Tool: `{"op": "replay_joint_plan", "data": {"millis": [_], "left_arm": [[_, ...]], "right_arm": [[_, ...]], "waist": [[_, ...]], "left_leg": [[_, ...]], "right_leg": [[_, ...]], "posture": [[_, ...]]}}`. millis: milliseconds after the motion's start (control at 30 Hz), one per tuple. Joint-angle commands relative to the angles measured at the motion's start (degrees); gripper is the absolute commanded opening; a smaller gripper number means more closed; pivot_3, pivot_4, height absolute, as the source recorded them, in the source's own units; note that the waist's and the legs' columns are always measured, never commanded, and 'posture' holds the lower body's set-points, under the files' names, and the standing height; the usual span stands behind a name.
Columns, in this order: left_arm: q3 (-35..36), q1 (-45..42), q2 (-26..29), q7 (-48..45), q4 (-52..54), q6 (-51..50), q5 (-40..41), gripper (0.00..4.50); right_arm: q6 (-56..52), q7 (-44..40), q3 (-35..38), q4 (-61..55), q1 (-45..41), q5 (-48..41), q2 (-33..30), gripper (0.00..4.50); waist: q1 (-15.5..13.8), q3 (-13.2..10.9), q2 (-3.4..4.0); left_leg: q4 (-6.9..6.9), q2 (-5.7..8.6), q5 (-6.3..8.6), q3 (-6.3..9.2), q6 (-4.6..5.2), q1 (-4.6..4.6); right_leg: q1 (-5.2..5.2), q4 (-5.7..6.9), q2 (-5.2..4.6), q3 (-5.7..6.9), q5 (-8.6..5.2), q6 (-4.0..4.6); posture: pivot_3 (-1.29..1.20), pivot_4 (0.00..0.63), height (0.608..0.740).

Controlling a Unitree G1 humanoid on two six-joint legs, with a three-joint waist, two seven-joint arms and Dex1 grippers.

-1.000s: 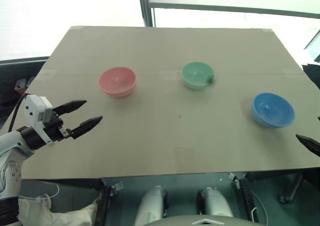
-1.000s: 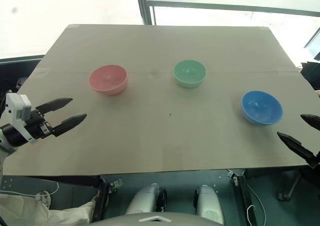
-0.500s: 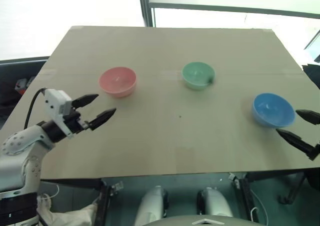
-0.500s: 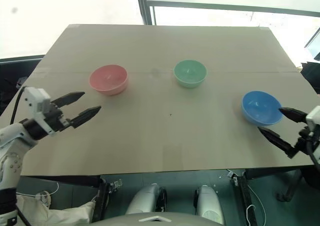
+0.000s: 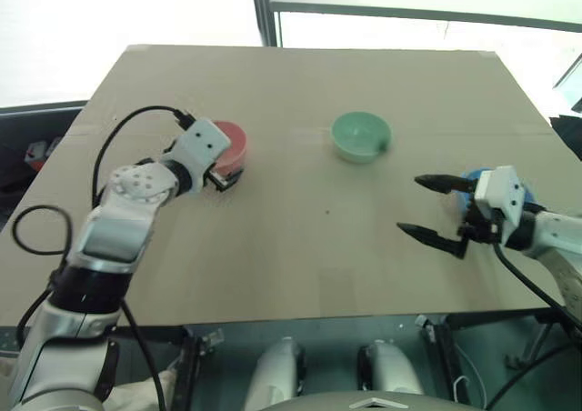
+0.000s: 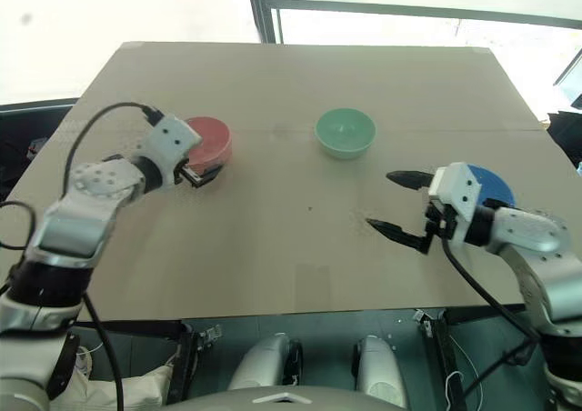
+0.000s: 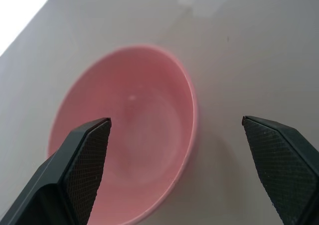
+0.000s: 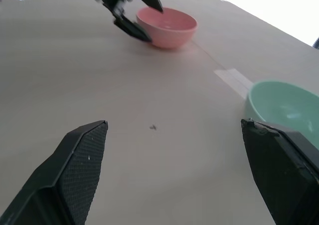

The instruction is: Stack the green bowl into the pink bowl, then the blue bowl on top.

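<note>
Both pincers gape empty: left pincer (image 7: 174,170) straddling upright pink bowl (image 7: 134,125), right pincer (image 5: 427,209) beside blue bowl (image 6: 491,185).

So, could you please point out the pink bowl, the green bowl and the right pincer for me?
pink bowl (image 7: 134,130), left wrist view, inner floor.
green bowl (image 6: 346,131), right eye view, inside of the bowl.
right pincer (image 6: 394,204), right eye view, midway between its open fingertips.

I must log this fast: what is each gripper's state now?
Left gripper: open, holding nothing, at the pink bowl.
Right gripper: open, holding nothing, over the table.
</note>
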State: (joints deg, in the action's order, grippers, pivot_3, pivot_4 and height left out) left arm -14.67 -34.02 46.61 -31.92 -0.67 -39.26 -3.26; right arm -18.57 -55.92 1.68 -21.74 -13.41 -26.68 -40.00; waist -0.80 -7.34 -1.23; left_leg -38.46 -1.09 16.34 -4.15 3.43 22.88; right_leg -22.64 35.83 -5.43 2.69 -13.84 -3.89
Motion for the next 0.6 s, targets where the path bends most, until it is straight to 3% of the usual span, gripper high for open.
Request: {"op": "replay_joint_plan", "data": {"millis": [33,67,100,200,233,300,333,367,433,600], "left_arm": [[-3.5,-5.5,-0.9,-0.9,-6.0,1.5,-5.5,3.97],[-3.9,-6.6,-1.6,-0.8,-7.5,2.4,-6.0,3.90],[-4.1,-7.5,-2.2,-0.9,-8.5,2.8,-6.0,3.35],[-4.2,-9.0,-3.1,-2.1,-9.9,3.9,-6.6,2.65],[-4.1,-9.3,-3.4,-2.7,-10.3,4.5,-6.9,1.90],[-4.3,-9.4,-3.5,-5.3,-9.8,4.6,-6.7,1.19],[-4.2,-9.4,-3.4,-6.9,-8.6,3.7,-6.2,1.12],[-4.2,-9.3,-3.1,-8.8,-7.1,2.8,-5.7,0.53],[-4.8,-8.7,-1.9,-13.2,-3.5,2.5,-5.1,0.01],[-6.2,-6.4,0.4,-24.6,7.2,5.7,-1.3,0.01]], "right_arm": [[2.6,-0.2,-1.6,1.2,-2.5,1.8,1.0,4.50],[3.0,0.0,-2.2,1.6,-2.8,2.4,1.3,4.50],[3.4,0.1,-2.5,1.8,-3.0,2.9,1.4,4.50],[4.0,0.3,-2.7,2.0,-2.9,3.6,1.6,4.50],[4.1,0.4,-2.5,2.1,-2.7,3.8,1.6,4.50],[4.4,0.6,-1.7,1.9,-1.8,4.3,1.1,4.50],[4.4,0.9,-1.2,1.5,-1.1,4.4,0.8,4.50],[4.3,1.2,-0.8,1.0,-0.5,4.5,0.6,4.50],[4.0,1.9,0.0,0.1,0.7,4.4,0.3,4.50],[3.0,4.4,2.9,-2.6,5.1,4.5,-0.7,4.50]], "waist": [[0.0,0.0,-0.03],[0.0,0.0,-0.03],[-0.1,-0.1,-0.05],[-0.1,-0.1,-0.14],[0.0,-0.1,-0.14],[0.0,-0.1,-0.14],[0.1,-0.1,-0.14],[0.0,-0.1,-0.14],[0.0,-0.1,-0.16],[-0.1,-0.2,-0.15]], "left_leg": [[0.00,-0.01,0.00,0.00,0.00,0.02],[0.00,-0.01,0.00,0.00,0.00,0.01],[-0.01,0.00,0.00,0.01,0.00,0.01],[-0.11,0.00,0.00,0.03,0.00,0.04],[-0.11,-0.01,0.00,0.03,-0.01,0.03],[-0.11,-0.03,-0.01,0.03,-0.01,0.02],[-0.12,-0.04,-0.01,0.02,-0.01,0.02],[-0.12,-0.05,-0.01,0.01,-0.02,0.02],[-0.11,-0.05,-0.01,0.00,-0.02,0.03],[-0.13,-0.12,-0.01,0.02,-0.02,0.03]], "right_leg": [[-0.01,0.01,0.00,0.00,0.00,0.00],[-0.01,0.00,0.00,0.01,0.00,0.00],[0.00,0.00,0.00,0.01,0.00,0.00],[0.02,0.00,-0.03,0.06,-0.01,-0.02],[0.02,0.01,-0.04,0.05,0.00,-0.02],[0.02,0.01,-0.03,0.06,0.00,-0.02],[0.02,0.02,-0.03,0.06,0.00,-0.02],[0.02,0.02,-0.02,0.06,0.00,-0.02],[0.02,0.01,-0.02,0.06,0.00,-0.02],[0.03,0.01,-0.05,0.06,0.00,-0.02]], "posture": [[0.00,0.150,0.740],[0.00,0.150,0.740],[0.00,0.150,0.740],[0.00,0.150,0.740],[0.00,0.150,0.740],[0.00,0.150,0.740],[0.00,0.150,0.740],[0.00,0.150,0.740],[0.00,0.150,0.740],[0.00,0.150,0.740]]}}
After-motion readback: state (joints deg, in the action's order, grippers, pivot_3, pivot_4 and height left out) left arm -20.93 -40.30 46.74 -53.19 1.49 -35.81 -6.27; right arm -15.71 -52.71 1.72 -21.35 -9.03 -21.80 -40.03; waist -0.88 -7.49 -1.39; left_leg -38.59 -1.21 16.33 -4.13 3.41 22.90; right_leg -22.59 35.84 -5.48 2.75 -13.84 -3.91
